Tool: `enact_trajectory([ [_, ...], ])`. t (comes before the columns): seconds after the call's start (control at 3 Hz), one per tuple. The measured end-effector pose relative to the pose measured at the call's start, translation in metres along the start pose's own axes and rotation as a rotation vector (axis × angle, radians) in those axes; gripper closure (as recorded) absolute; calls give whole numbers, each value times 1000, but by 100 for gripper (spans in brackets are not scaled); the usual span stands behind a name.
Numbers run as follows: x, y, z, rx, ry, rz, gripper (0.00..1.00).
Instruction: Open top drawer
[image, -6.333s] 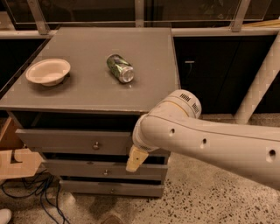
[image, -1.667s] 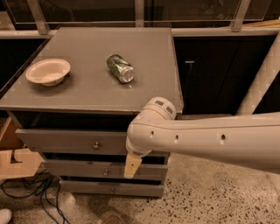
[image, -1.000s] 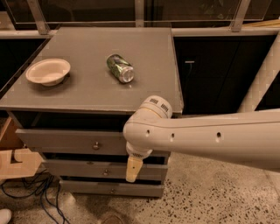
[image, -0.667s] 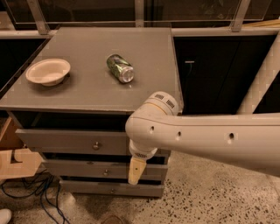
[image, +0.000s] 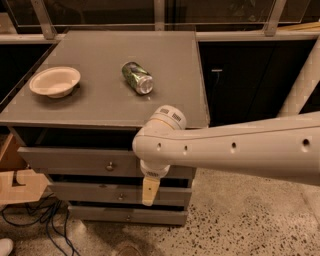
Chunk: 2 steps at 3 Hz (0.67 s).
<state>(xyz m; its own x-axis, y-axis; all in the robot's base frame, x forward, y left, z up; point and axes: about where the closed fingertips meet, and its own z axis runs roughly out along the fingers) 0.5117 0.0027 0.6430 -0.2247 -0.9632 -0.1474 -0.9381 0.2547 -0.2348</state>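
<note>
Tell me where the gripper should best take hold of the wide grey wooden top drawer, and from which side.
Grip the small round metal knob at the centre of the wide grey top drawer, coming straight at the front. The panel is flat, so only the knob stands out to pull on. The cream gripper hangs lower, before the slimmer drawer front below, pointing down.

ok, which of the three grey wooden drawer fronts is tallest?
The grey top drawer, just under the cabinet top; both fronts below are slimmer. The beige gripper hangs before the middle front.
</note>
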Motion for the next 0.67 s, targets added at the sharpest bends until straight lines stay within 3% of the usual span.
enact_trajectory([
  [0.67, -4, 0, 7, -12, 16, -27, 0],
])
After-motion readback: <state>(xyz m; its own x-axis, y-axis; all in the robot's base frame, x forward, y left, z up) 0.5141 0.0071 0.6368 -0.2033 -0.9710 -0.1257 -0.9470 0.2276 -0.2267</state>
